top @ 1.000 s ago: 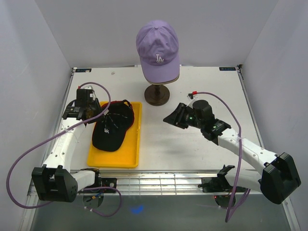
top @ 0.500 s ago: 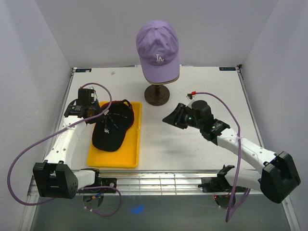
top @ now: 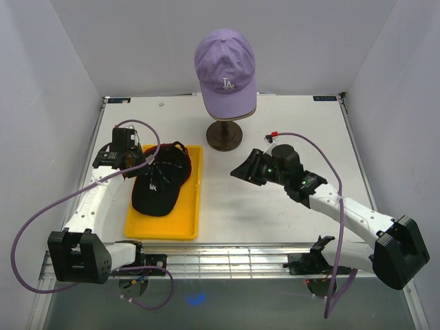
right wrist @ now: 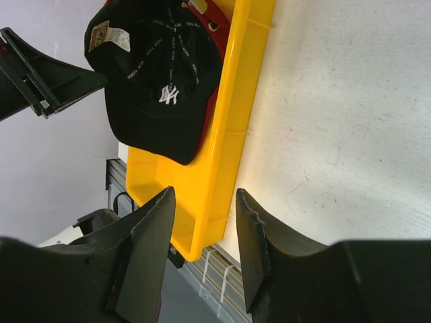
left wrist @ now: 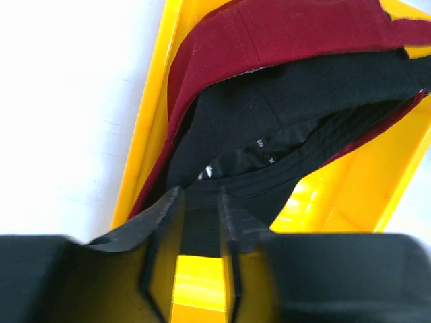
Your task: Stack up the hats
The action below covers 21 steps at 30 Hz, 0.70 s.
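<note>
Left hand (left wrist: pixel 199 192) reaches into the far left corner of the tray, its two fingers (left wrist: pixel 160 232) set close together with a strip of black cloth from the cap's edge between them; whether they press on the cloth or only stand around it I cannot tell. Right hand (right wrist: pixel 205 195) hangs above the bare middle of the counter (top: pixel 295 130), tipped toward the tray, its fingers well apart with nothing between them. On the left half of the counter lies a yellow tray (top: pixel 159 224), long side running from near to far. Well apart from it, at the far middle of the counter, a lavender cap (top: pixel 223 63) with white LA letters sits high on a form whose round dark stand (top: pixel 224 137) rests on the counter, brim facing the arms. Inside the tray a black cap (top: pixel 158 187) with a white NY mark lies upside down, brim pointing to the near edge. Under it, in the far part of the tray, lies a dark red cap (left wrist: pixel 303 30); only its rim and part of its crown show around the back of the black one, and the two touch.
</note>
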Available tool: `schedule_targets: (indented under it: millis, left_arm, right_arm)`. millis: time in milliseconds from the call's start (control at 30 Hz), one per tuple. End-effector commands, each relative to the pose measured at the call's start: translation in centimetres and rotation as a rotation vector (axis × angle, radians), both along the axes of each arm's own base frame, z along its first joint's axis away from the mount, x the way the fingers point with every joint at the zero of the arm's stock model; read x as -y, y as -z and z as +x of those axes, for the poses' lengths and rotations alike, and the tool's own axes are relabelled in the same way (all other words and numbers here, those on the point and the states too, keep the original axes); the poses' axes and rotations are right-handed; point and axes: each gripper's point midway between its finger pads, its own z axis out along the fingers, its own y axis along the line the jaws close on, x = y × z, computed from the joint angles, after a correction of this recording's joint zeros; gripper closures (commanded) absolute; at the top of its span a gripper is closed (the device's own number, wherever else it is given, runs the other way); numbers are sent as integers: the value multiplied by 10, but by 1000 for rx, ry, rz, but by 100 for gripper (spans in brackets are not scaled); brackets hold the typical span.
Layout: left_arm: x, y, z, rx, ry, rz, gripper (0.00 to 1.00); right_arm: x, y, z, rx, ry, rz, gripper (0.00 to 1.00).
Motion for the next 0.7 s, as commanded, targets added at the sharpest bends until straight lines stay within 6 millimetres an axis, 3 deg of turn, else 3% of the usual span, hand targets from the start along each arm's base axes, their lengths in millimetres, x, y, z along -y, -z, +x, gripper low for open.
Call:
schedule_targets:
  millis: [0, 200, 267, 433, 567, 667]
  left_arm:
    - [-1, 3, -1, -4, 4, 11, 65]
    - [0, -5, 4, 18, 10, 9, 85]
    - [0, -10, 5, 27, 10, 8, 98]
    - [8, -28, 6, 68, 32, -32, 100]
    - [14, -55, 6, 123, 44, -70, 100]
    - [19, -72, 7, 155, 49, -98, 100]
  right_arm:
    - [-4, -12, 6, 44, 5, 12, 53]
    - [-6, -14, 5, 49, 5, 7, 53]
    - [-6, -16, 4, 53, 2, 6, 53]
    - [-9, -21, 3, 73, -1, -8, 54]
    - [-20, -36, -2, 119, -25, -25, 55]
    - [-31, -36, -10, 135, -48, -62, 55]
